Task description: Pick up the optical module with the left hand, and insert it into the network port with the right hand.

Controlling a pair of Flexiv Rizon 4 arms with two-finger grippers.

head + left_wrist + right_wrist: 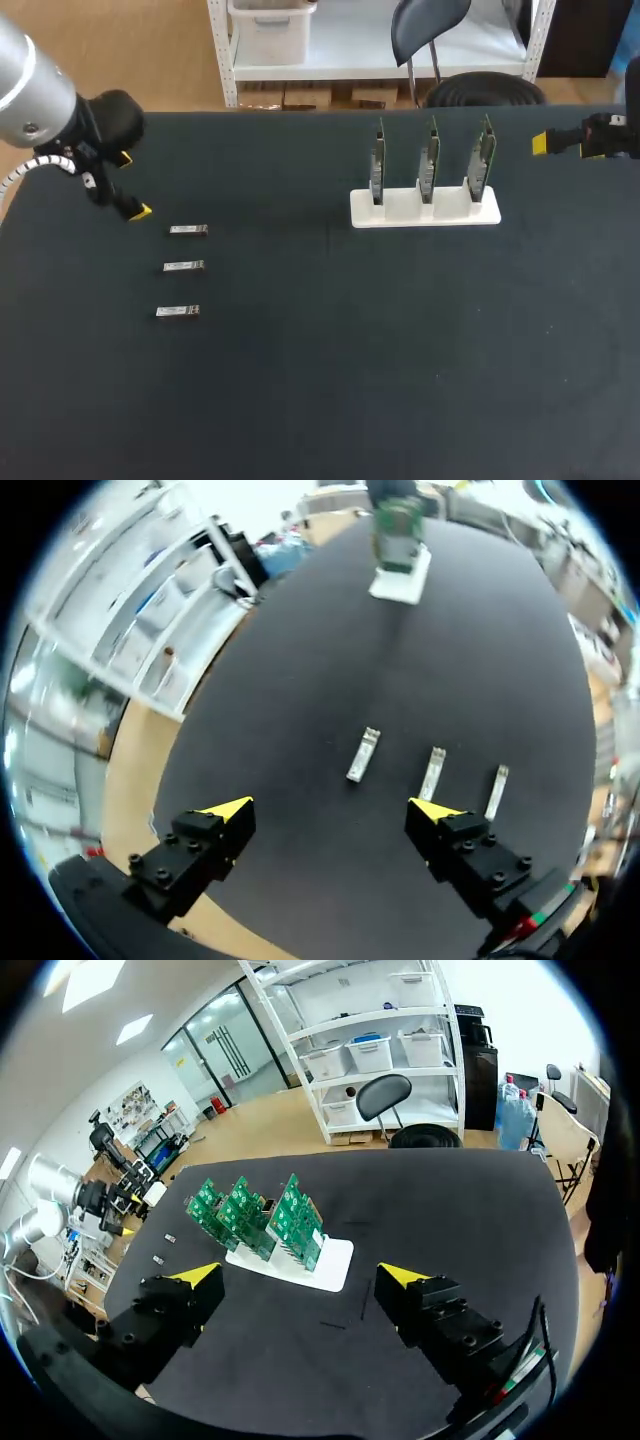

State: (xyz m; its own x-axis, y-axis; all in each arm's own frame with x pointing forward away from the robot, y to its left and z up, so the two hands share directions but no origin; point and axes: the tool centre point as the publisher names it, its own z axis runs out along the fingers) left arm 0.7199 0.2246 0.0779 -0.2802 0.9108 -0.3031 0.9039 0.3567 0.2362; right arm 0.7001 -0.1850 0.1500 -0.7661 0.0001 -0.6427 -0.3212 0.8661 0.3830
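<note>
Three optical modules [184,266]: small silver bars, lying flat in short column near left edge of desk [330,400], spaced apart, long axes running left-right. Three green network-port boards [429,160]: upright on edge, side by side, slotted in white stand [425,210] toward far right of desk.

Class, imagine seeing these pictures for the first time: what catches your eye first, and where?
Three green circuit boards stand upright in a white holder at the far right. Three small silver optical modules lie in a column at the left, ahead of the open left gripper.
</note>
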